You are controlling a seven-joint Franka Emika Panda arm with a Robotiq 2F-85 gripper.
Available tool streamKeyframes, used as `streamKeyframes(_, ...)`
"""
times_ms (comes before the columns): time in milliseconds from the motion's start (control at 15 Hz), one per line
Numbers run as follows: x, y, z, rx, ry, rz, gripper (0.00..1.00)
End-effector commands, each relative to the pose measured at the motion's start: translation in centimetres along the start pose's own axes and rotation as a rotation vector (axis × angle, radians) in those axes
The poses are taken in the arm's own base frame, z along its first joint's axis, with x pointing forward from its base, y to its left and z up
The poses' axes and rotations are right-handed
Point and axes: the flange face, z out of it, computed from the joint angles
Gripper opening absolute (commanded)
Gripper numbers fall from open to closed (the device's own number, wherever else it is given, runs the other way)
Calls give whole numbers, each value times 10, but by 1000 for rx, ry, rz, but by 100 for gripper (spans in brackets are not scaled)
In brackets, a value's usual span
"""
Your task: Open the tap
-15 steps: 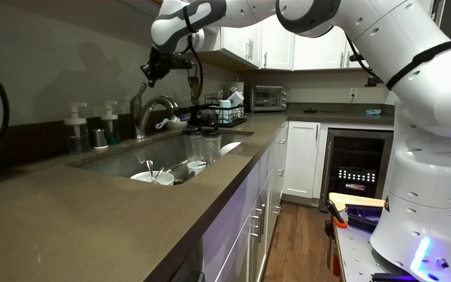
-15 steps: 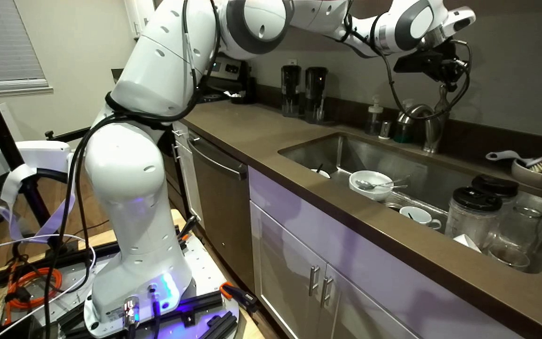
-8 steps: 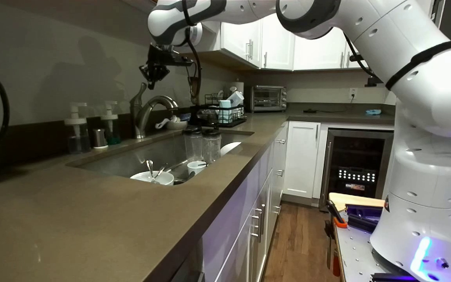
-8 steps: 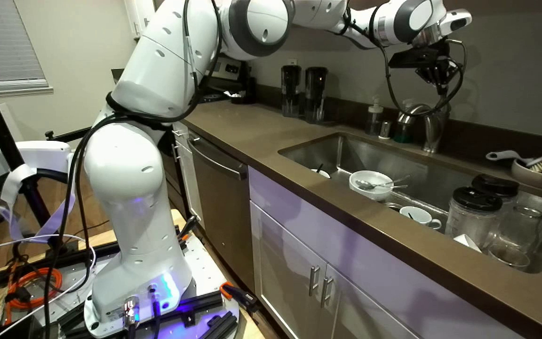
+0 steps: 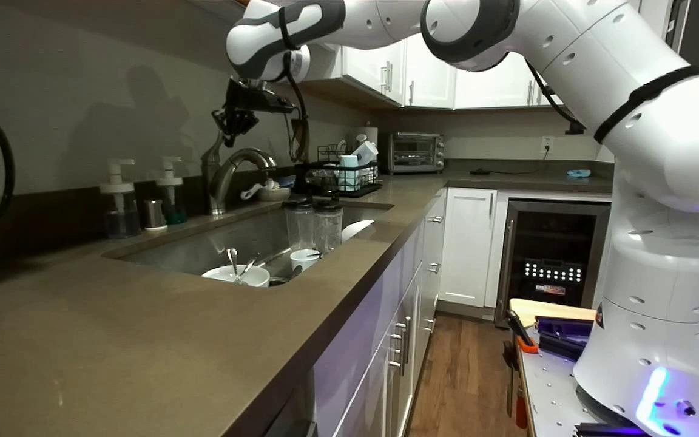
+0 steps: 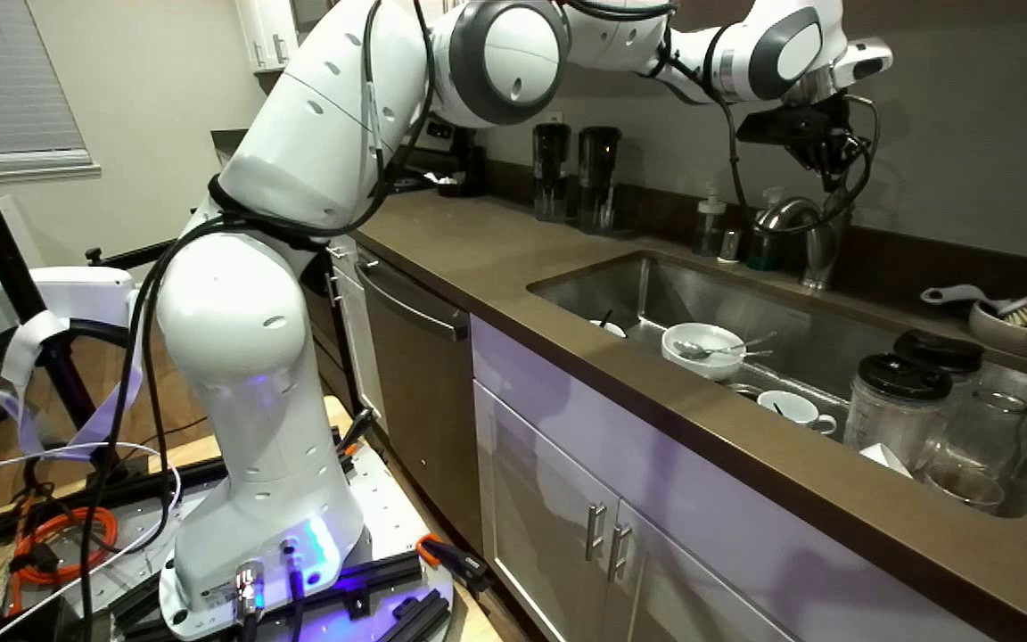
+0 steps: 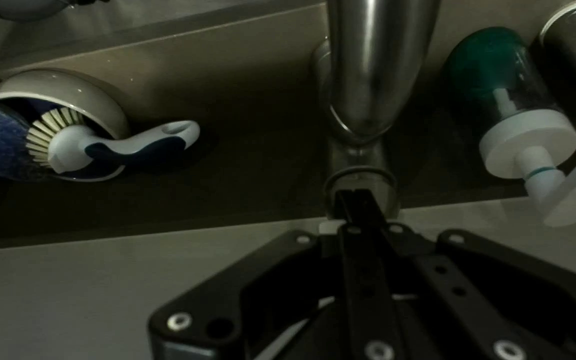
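Note:
The tap (image 5: 221, 185) is brushed metal with an arched spout and stands behind the sink. It also shows in an exterior view (image 6: 821, 254) and, from above, in the wrist view (image 7: 375, 60). Its handle (image 5: 209, 161) rises upright behind the spout, on the wall side. My gripper (image 5: 228, 143) points down, and its tips overlap the handle's top in that view; I cannot tell whether they touch. The gripper also shows in an exterior view (image 6: 832, 185), covering part of the handle. In the wrist view its fingertips (image 7: 354, 194) are together with nothing visible between them, in front of the tap's ringed metal body.
Soap bottles (image 5: 120, 203) and a small metal cylinder (image 5: 155, 215) stand on one side of the tap. A bowl with a brush (image 7: 133, 145) stands on the other. The sink (image 6: 643, 290) holds dishes and lidded containers. A wall rises close behind the tap.
My gripper has moved down toward the top of the tap's handle and slightly sideways toward the soap bottles. The tap and the dishes have not moved.

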Motion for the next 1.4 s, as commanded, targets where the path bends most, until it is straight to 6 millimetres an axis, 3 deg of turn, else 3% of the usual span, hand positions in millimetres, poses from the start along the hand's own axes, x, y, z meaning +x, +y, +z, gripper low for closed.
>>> streamKeyframes(0,10,4,3,29,83,-3,3)
streamKeyframes(1000,16,13,9,57,242,46,2)
streamKeyframes(1333,14,10,10,58,208,31,2)
